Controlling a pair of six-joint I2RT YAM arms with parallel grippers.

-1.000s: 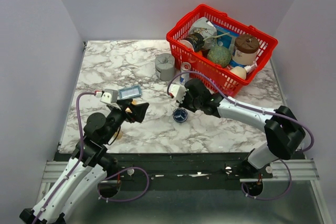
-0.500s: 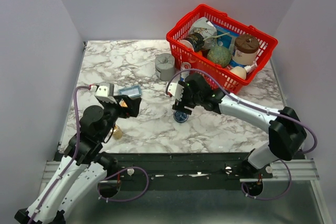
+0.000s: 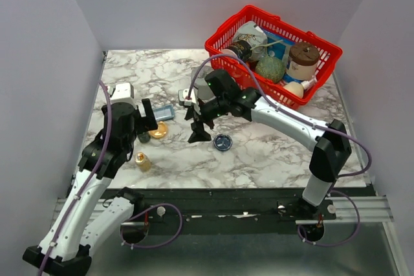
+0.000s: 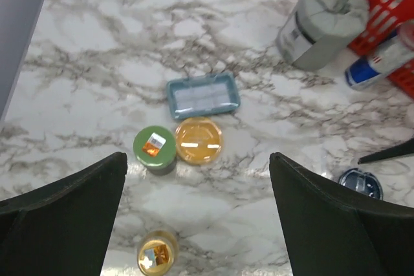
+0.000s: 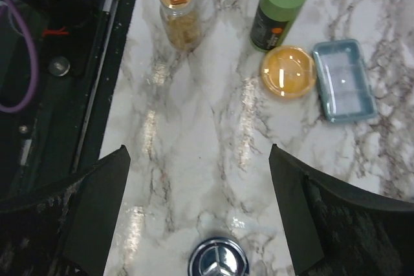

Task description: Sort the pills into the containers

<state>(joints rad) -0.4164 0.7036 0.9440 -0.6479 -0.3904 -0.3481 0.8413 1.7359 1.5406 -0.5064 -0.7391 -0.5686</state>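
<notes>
The left gripper (image 4: 198, 159) has its jaws spread wide and carries nothing. It hangs directly above the orange dish (image 4: 198, 140), I think in order to look over that group of things before choosing one. The right gripper (image 5: 198, 153) is also released and empty, pointing down at the bare table (image 5: 194, 159) to the right of the orange dish, on the side of the dark blue dish (image 5: 218, 262).

Both dishes lie flat with the hollow side up, so they can receive pills from above. No loose pills are visible on the marble. A green bottle (image 4: 154, 147) stands upright with its lid on, just beside the orange dish on its left. An amber bottle (image 4: 157, 255), also capped, stands nearer to the arm bases than the orange dish and well apart from it. A pale blue tray (image 4: 202, 94) lies just behind the orange dish. As I judge it, a bottle must be opened before sorting can begin.
</notes>
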